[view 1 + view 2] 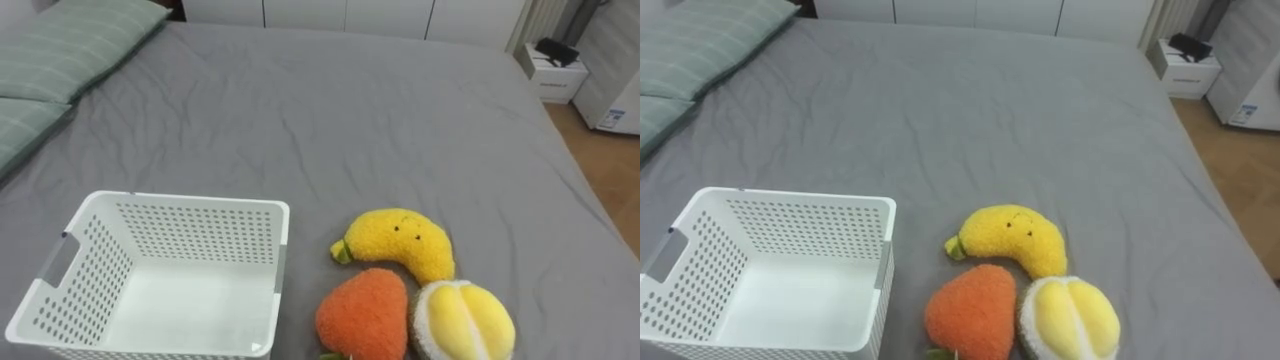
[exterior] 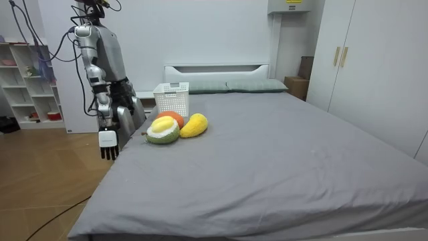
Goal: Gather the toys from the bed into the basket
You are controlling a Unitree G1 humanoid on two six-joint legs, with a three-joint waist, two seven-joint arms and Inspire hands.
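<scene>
Three plush toys lie together on the grey bed (image 1: 330, 110) near its front edge: a yellow banana (image 1: 400, 243), an orange strawberry (image 1: 362, 313) and a yellow and white fruit (image 1: 463, 320). Just left of them stands a white perforated basket (image 1: 190, 200) with nothing in it. In the room view I stand at the bedside by the toys (image 2: 175, 126) and the basket (image 2: 172, 100). My right hand (image 2: 107, 144) hangs at my side below the mattress edge, fingers straight and holding nothing.
Green striped pillows (image 1: 70, 45) lie at the far left of the bed. A white box (image 1: 555, 75) stands beyond the far right corner, with wooden floor beside it. A shelf unit (image 2: 27, 87) stands behind me and wardrobes (image 2: 361, 67) line the opposite wall.
</scene>
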